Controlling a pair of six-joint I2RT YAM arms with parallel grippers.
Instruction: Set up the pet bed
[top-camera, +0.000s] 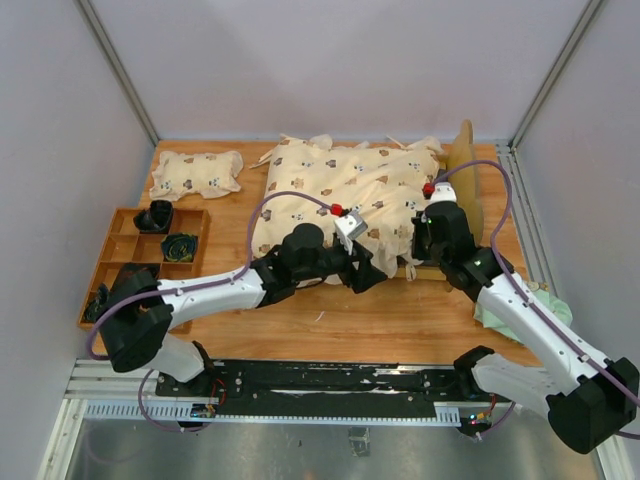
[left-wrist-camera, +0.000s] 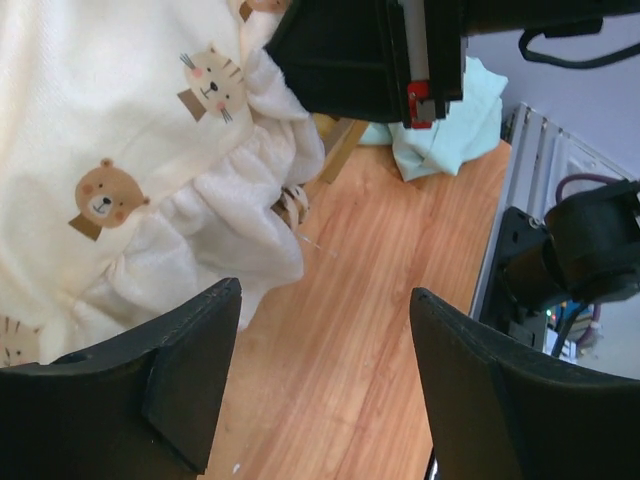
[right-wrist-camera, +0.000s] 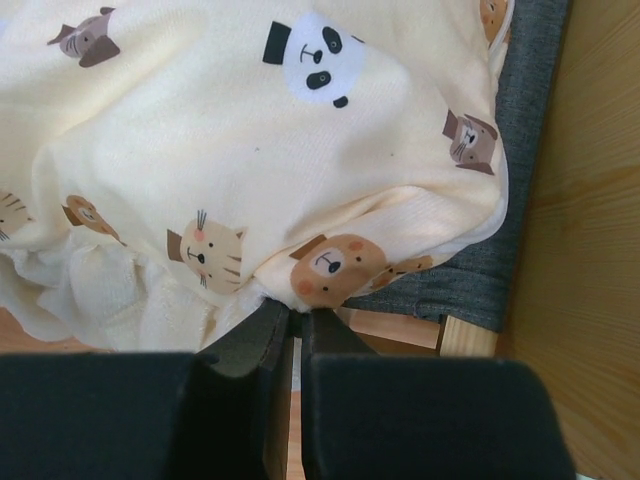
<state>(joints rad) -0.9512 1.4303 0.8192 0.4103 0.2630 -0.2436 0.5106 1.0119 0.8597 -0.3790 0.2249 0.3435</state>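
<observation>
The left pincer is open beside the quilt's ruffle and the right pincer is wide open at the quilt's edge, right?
No: the right pincer is shut, tips together at the quilt's edge, as the right wrist view shows. The left pincer is open beside the ruffle.

Bright even light, soft shadows; left fingers (left-wrist-camera: 190, 390) slightly blurred.

Soft cloth quilt (right-wrist-camera: 250, 130), grey woven pet bed (right-wrist-camera: 520, 150) base, smooth wooden table (left-wrist-camera: 380, 280)
</observation>
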